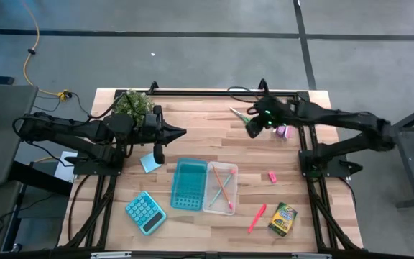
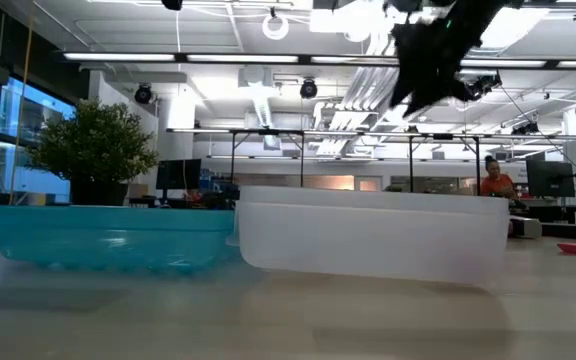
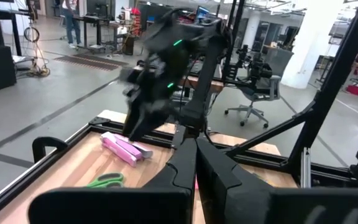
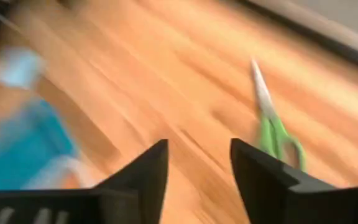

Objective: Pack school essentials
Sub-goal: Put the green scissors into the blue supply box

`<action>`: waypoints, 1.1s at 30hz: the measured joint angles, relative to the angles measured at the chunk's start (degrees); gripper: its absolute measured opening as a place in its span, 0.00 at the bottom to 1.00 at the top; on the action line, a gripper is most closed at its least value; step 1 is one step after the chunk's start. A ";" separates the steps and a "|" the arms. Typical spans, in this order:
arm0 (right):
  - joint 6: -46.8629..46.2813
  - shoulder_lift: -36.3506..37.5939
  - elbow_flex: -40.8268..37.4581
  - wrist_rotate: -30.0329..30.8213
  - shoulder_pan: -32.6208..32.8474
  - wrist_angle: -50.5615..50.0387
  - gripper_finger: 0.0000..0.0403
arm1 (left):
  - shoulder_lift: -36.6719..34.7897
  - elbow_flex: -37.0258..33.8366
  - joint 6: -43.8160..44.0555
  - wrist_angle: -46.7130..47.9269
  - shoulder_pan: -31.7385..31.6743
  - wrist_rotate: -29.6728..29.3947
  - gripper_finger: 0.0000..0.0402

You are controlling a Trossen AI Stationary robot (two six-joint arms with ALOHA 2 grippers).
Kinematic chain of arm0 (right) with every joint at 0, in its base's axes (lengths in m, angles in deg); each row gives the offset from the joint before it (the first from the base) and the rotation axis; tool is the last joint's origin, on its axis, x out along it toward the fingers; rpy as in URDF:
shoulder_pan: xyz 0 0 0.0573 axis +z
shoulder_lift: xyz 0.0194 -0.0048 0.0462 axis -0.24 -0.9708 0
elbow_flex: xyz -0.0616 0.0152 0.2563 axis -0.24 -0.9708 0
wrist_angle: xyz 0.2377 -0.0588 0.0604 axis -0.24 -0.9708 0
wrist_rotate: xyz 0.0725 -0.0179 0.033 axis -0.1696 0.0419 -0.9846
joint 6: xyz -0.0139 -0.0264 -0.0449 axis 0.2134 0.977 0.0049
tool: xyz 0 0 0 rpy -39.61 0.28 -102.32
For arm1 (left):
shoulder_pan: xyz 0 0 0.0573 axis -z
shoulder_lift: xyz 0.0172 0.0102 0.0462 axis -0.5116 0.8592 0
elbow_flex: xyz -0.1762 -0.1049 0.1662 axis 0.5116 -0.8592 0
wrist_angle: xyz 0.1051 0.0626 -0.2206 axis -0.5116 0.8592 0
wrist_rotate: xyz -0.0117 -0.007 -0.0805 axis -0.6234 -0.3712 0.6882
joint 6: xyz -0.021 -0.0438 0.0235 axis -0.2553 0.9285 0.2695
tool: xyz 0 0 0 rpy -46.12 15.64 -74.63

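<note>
Scissors [image 1: 240, 114]: green-handled, flat on the table, just beside the right gripper [image 1: 251, 129].
Right gripper: fingers apart, holding nothing, seemingly above the table.
Left gripper [image 1: 180, 132]: fingers together, holding nothing.

Open-plan robotics lab — exposed ceiling ducts [image 2: 268, 100], desks, office chair [image 3: 252, 93]

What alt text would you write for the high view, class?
Two dark robot arms reach over a wooden table; the right gripper, open, hovers beside green-handled scissors. An open teal-and-clear plastic case holding thin pencils lies centre, a teal calculator beside it.
</note>
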 joint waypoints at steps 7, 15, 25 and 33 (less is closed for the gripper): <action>4.72 -15.05 1.35 -5.45 -6.32 -5.06 0.56 | 0.00 0.00 -0.11 0.00 0.00 -0.08 0.00; 4.32 -24.77 1.37 -5.33 -9.73 -3.36 0.55 | 0.00 0.00 -0.04 0.00 0.00 -0.22 0.00; 2.73 -27.79 1.39 -9.09 -9.74 1.19 0.46 | 0.00 0.00 -0.17 0.00 0.00 -0.26 0.00; 1.21 -30.86 1.39 -6.36 -9.74 1.78 0.39 | 0.00 0.00 -0.02 0.02 0.00 -0.24 0.00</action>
